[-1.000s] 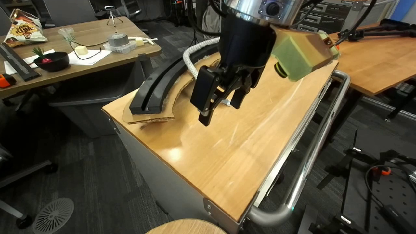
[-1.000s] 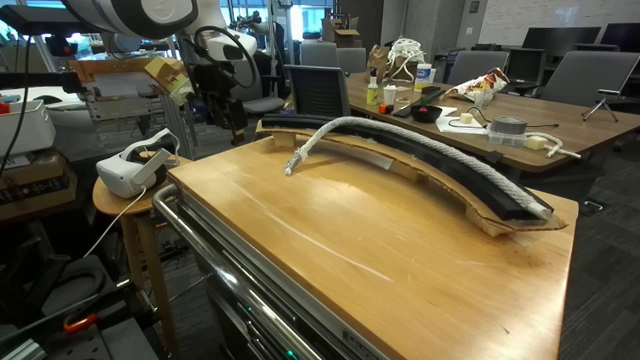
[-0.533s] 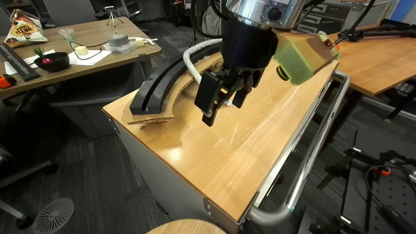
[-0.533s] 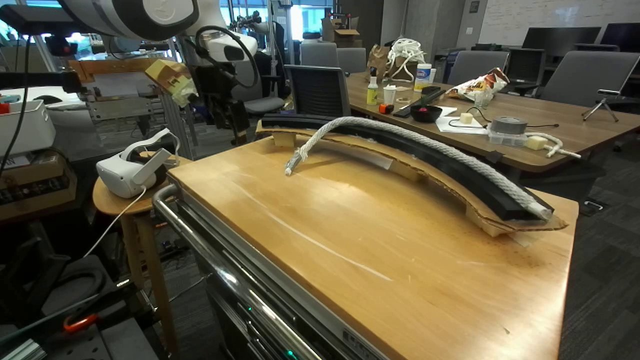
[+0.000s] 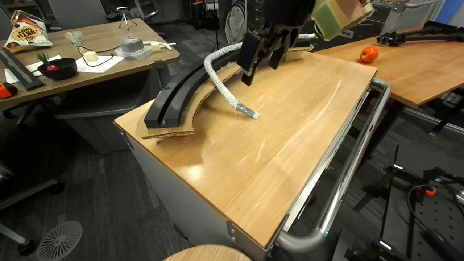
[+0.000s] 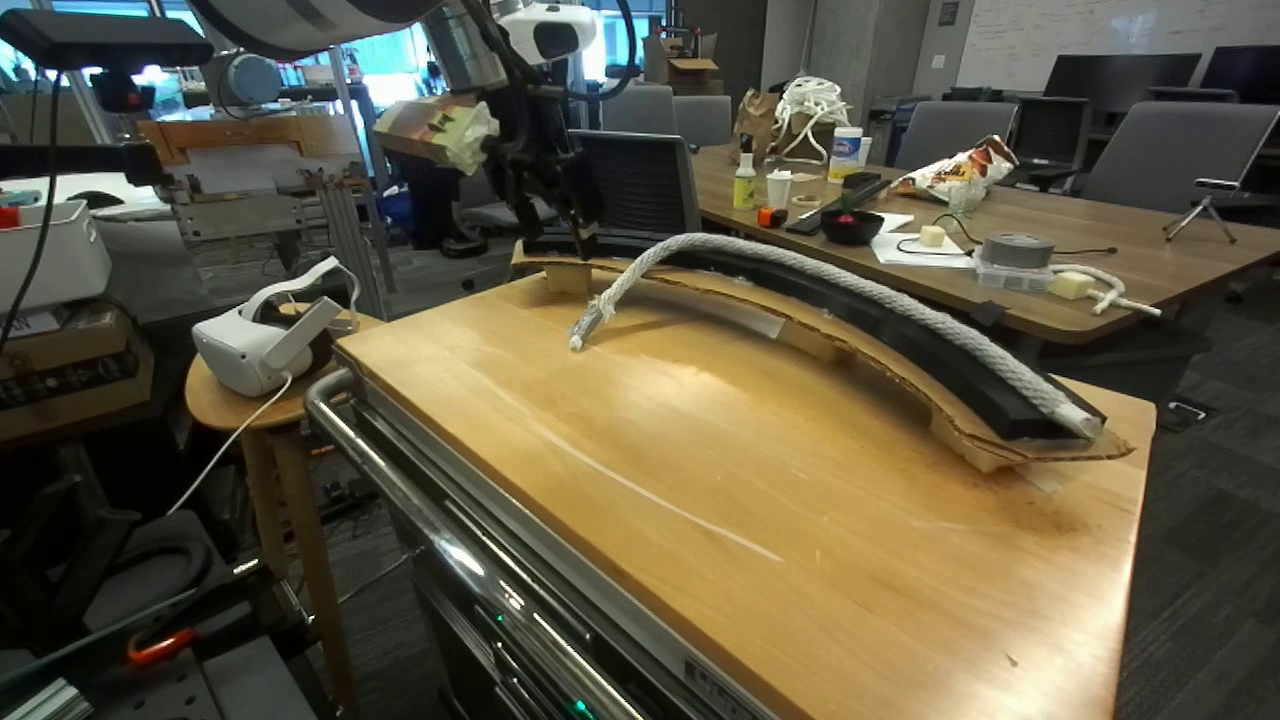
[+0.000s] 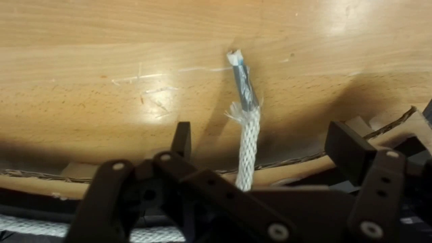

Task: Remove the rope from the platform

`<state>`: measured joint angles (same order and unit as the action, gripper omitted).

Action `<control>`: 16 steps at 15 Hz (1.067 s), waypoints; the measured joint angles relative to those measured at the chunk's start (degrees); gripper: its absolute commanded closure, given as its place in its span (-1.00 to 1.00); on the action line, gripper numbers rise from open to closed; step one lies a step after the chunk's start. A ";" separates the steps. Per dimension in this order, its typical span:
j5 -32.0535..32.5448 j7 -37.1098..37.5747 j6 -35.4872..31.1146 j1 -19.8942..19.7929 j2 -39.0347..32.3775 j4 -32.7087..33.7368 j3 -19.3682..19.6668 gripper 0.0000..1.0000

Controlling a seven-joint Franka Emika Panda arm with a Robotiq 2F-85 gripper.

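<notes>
We hold our two-finger black hand [image 7: 259, 130] wide, empty, maybe to grab the white woven rope [image 6: 848, 277] on the curved black track [image 5: 183, 93].

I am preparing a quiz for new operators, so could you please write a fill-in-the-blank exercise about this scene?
1. The rope is pale, but the top of the platform is coloured ____.
2. The rope's silvery tip lies over the tabletop, off the arc-shaped ____.
3. In the wrist view, the jaws of the gripper are not shut but ____.
4. The headset is mostly ____ in colour.

Missing words: black; platform; open; white.
</notes>
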<state>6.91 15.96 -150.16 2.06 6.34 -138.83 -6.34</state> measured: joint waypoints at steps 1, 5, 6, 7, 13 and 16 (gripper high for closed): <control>0.00 -0.19 -0.02 -0.07 -0.45 0.46 0.16 -1.00; 3.47 0.25 0.05 -0.09 -1.16 0.22 0.14 -1.00; 6.18 0.90 0.05 -0.18 -1.43 0.26 0.14 -1.00; 8.70 1.50 0.06 -0.26 -1.81 0.43 0.14 -1.00; 10.84 1.66 3.36 -0.30 -6.46 4.83 0.24 -1.00; 8.49 1.69 4.79 -0.29 -10.23 8.02 0.63 -1.00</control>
<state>15.40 17.65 -145.37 1.76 -3.89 -130.81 -5.71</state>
